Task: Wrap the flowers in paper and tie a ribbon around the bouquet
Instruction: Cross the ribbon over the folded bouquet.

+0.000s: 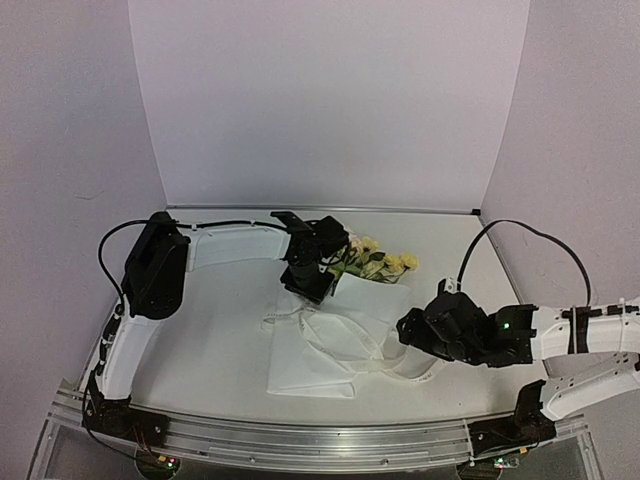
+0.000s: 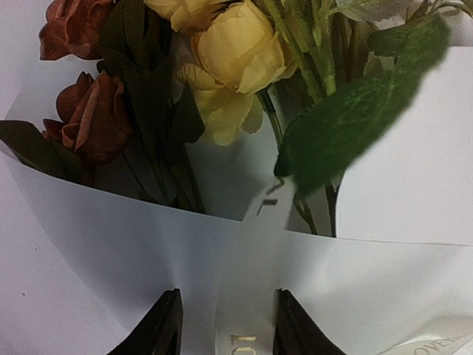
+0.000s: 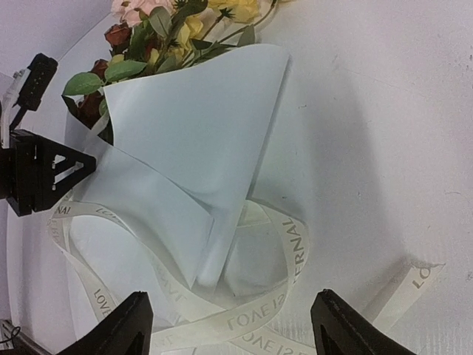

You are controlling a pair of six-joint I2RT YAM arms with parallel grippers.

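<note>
Currently the bouquet (image 3: 192,148) lies flat on the surface (image 3: 384,111), with the ribbon (image 3: 259,314) in loose loops around its narrow end. Over that end the right fingers (image 3: 126,329) stand wide open. Below its rim the left fingers (image 2: 162,329) straddle the ribbon; grip cannot be told. Ribbon is floppy and light, so pinch it near a free end.

The left arm (image 1: 215,245) rises from its base at lower left to a black elbow, then reaches right to mid-frame. There the left gripper (image 1: 312,282) points down, its fingers (image 2: 164,325) apart in the wrist view. The right arm (image 1: 590,335) folds in from lower right and points left. The right gripper (image 1: 408,328) is spread wide, its fingers (image 3: 127,325) far apart along the bottom edge of its own view
</note>
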